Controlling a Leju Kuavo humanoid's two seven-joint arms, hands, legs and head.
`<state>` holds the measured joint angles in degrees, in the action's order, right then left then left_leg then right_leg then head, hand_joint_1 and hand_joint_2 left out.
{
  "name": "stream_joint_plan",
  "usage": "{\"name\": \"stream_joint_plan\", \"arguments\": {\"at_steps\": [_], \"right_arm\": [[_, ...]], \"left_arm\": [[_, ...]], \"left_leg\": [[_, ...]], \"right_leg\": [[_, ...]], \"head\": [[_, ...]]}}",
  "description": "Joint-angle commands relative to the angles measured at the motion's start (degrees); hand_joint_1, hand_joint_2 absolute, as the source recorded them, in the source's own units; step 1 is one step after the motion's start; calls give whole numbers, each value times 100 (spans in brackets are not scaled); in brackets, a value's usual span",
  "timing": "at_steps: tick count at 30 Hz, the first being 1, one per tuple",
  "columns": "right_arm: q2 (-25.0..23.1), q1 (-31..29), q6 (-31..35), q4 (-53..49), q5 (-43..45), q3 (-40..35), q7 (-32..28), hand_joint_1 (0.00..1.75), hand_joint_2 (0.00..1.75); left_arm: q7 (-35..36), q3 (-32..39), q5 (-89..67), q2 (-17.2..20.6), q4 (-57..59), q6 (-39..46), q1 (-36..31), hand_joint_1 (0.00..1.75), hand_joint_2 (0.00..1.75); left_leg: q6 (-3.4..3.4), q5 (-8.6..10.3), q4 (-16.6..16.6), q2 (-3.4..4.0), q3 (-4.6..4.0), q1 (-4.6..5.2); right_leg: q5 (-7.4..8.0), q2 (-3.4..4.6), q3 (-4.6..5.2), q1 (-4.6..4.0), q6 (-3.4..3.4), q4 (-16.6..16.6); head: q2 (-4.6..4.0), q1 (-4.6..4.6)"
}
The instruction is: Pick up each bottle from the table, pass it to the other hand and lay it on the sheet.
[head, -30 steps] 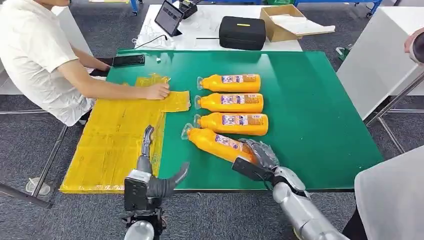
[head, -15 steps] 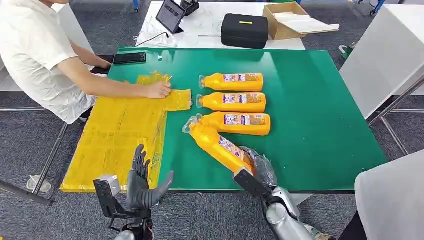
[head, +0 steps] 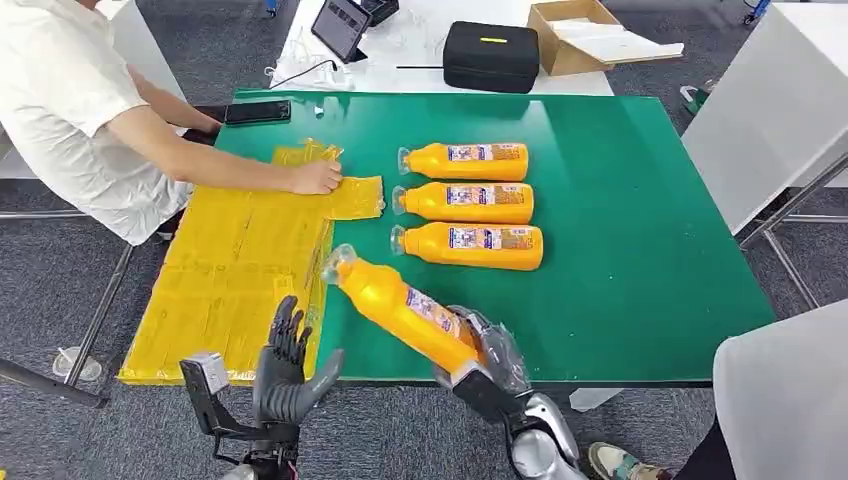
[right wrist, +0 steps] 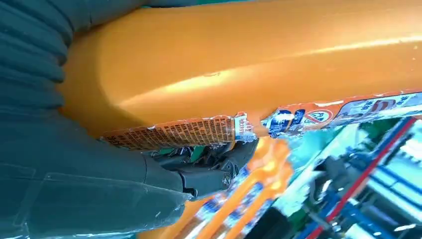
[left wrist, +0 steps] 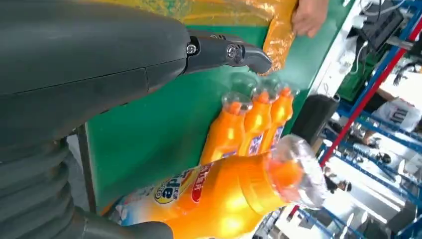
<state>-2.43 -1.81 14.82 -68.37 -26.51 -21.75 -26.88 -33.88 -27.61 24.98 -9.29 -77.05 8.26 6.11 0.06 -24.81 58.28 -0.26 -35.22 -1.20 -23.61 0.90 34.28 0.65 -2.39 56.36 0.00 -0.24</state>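
My right hand [head: 487, 355] grips the base of an orange bottle [head: 400, 308] with a clear cap, lifted off the green table [head: 640, 240] and slanting toward the yellow sheet [head: 220, 270]. In the right wrist view the bottle [right wrist: 259, 55] lies against my right hand [right wrist: 99, 169]. My left hand [head: 285, 365] stands open, fingers up, at the table's near edge beside the sheet. The left wrist view has my left hand [left wrist: 124, 55] with the held bottle [left wrist: 234, 194] close in front. Three more orange bottles [head: 465, 203] lie side by side mid-table.
A person sits at the far left, one hand [head: 317, 177] pressing the sheet's far corner. A phone [head: 257, 112] lies at the table's back left. A black case [head: 490, 57], a tablet [head: 340, 27] and a cardboard box [head: 580, 35] sit on the white table behind.
My right hand has lifted the nearest bottle off the table and swung it left toward my left hand. My left hand turned fingers-up and stayed open.
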Motion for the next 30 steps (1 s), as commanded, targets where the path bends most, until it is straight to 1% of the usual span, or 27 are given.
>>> {"name": "stream_joint_plan", "arguments": {"at_steps": [1,3,4,7,8,9,12,15,16,17,18,20,21,24,25,26,27,28,29,30], "right_arm": [[44,-423,-519,327,162,-896,-166,136,175],[17,-551,-586,555,198,-932,-233,141,175],[-9,-598,-608,616,198,-958,-251,141,175],[-46,-615,-608,627,195,-967,-228,141,175],[-46,-615,-608,627,195,-967,-228,143,175],[-60,-642,-623,662,191,-994,-237,141,175],[-144,-841,-766,872,206,-1215,-351,143,175],[-249,-998,-860,1148,278,-1322,-410,145,175],[-265,-1004,-862,1168,282,-1331,-414,141,175],[-308,-1057,-932,1324,354,-1361,-464,140,175],[-323,-1069,-936,1376,350,-1391,-486,140,175],[-323,-1069,-936,1376,350,-1391,-486,140,175],[-323,-1069,-936,1376,350,-1391,-486,140,175],[-323,-1069,-936,1376,350,-1391,-486,140,175],[-323,-1069,-936,1376,350,-1391,-486,140,175],[-313,-1063,-951,1381,352,-1412,-495,138,175],[-309,-1070,-978,1387,363,-1440,-513,134,175],[-317,-1069,-976,1395,367,-1453,-525,131,175],[-320,-1074,-971,1400,366,-1464,-528,129,175],[-324,-1071,-966,1403,366,-1466,-530,120,175]], "left_arm": [[362,-159,239,54,600,-1120,-539,0,175],[465,-138,386,32,636,-1363,-572,0,175],[486,-135,427,39,630,-1431,-575,0,175],[489,-130,432,50,631,-1440,-573,0,175],[489,-130,432,50,631,-1440,-573,0,175],[504,-117,466,60,623,-1490,-560,0,175],[669,-39,660,17,756,-1750,-637,0,175],[690,-23,806,-25,768,-2046,-701,0,175],[689,-21,804,-38,761,-2040,-708,0,175],[653,-23,880,-33,726,-2282,-719,0,175],[665,-10,920,-40,702,-2344,-722,0,175],[665,-10,920,-40,702,-2344,-722,0,175],[665,-10,920,-40,702,-2344,-722,0,175],[665,-10,920,-40,702,-2344,-722,0,175],[665,-10,920,-40,702,-2344,-722,0,175],[661,1,954,-32,680,-2408,-708,31,175],[658,31,958,-47,687,-2455,-708,154,175],[643,51,937,-57,678,-2466,-708,175,175],[635,51,937,-55,660,-2501,-703,175,175],[627,52,934,-52,652,-2522,-704,175,175]], "left_leg": [[4,2,-4,6,11,1],[3,3,-6,7,9,2],[8,3,-11,9,26,5],[6,3,-5,8,12,0],[8,2,-8,11,19,2],[6,3,-8,5,15,4],[5,2,-5,9,12,2],[5,3,-4,10,10,0],[6,3,-6,9,14,2],[4,4,-5,8,8,1],[6,4,-6,8,14,2],[4,5,-3,5,2,0],[9,3,-6,7,19,3],[5,5,-5,-1,4,1],[7,3,-6,-1,11,3],[5,4,-5,0,6,2],[6,2,-6,2,10,2],[4,4,-4,0,4,1],[7,2,-6,0,11,2],[4,3,-3,0,4,-1]], "right_leg": [[3,-2,-10,-1,8,-3],[4,0,-7,-1,6,-5],[3,-6,-22,0,14,-7],[2,-1,-11,-2,6,-5],[1,-1,-17,-1,9,-6],[0,-5,-13,1,6,-4],[1,0,-10,0,5,-3],[2,1,-8,-2,6,-2],[1,-2,-11,-1,9,-2],[2,-2,-7,-1,7,-2],[1,-3,-11,-1,9,-2],[2,-3,-2,-2,5,-1],[0,-8,-17,-1,12,-2],[0,-9,-5,-1,4,-3],[-2,-12,-12,0,7,-3],[-1,-9,-6,0,5,-2],[-2,-9,-10,-1,6,-3],[0,-8,-5,-1,5,-2],[-3,-11,-12,-1,8,-3],[-1,-9,-5,-3,6,-3]], "head": [[0,0],[0,0],[0,0],[0,2],[0,-2],[0,0],[0,0],[0,0],[0,0],[0,0],[0,0],[0,0],[0,2],[0,0],[0,0],[0,0],[0,0],[0,0],[0,0],[2,0]]}}
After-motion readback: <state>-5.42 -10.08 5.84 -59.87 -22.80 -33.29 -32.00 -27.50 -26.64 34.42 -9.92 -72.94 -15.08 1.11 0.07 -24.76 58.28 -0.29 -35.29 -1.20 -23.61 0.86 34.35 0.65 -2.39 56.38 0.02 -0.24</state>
